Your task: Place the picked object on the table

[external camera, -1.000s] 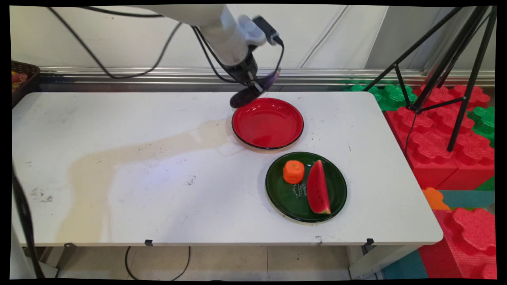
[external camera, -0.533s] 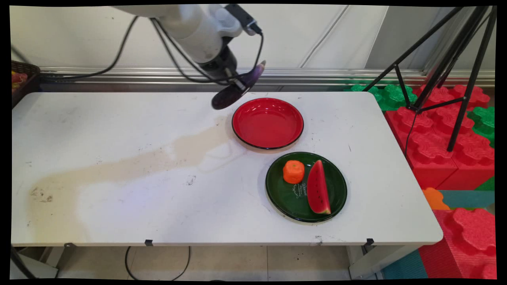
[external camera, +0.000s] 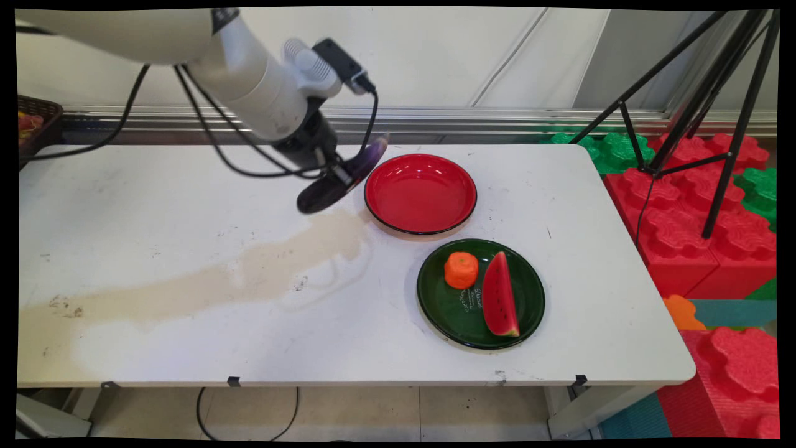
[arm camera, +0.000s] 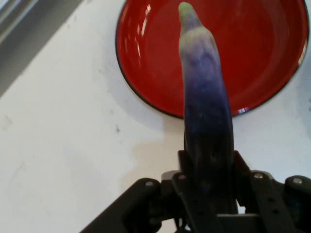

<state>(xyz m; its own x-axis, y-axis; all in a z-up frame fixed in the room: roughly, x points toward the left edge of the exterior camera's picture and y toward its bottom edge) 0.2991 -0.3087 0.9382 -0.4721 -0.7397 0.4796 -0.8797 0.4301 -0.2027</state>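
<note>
Holding a long purple toy eggplant point(external camera: 341, 180) in my gripper point(external camera: 336, 176), I have the jaws clamped on its dark, thicker part, and it hangs in the air above the white bench point(external camera: 186, 261), just left of the shallow red round plate point(external camera: 420, 193). In the hand view the eggplant point(arm camera: 206, 107) runs straight away from my gripper point(arm camera: 209, 189), its pale greenish tip reaching over the red plate's point(arm camera: 262, 53) inner floor. Seen from the main view, its long axis is tilted: the fat dark end hangs low towards the bench's near left, the slim pale end rises towards the plate and the wall.

As far as I can judge, the eggplant is lifted and carried, not set down anywhere; the red plate lies bare. Nearer the front edge stands a dark green round plate point(external camera: 528, 292) bearing an orange toy chunk point(external camera: 461, 270) and a red watermelon slice point(external camera: 499, 303), well apart from me. A tan shadow point(external camera: 205, 280) runs across the bench below my arm.
</note>
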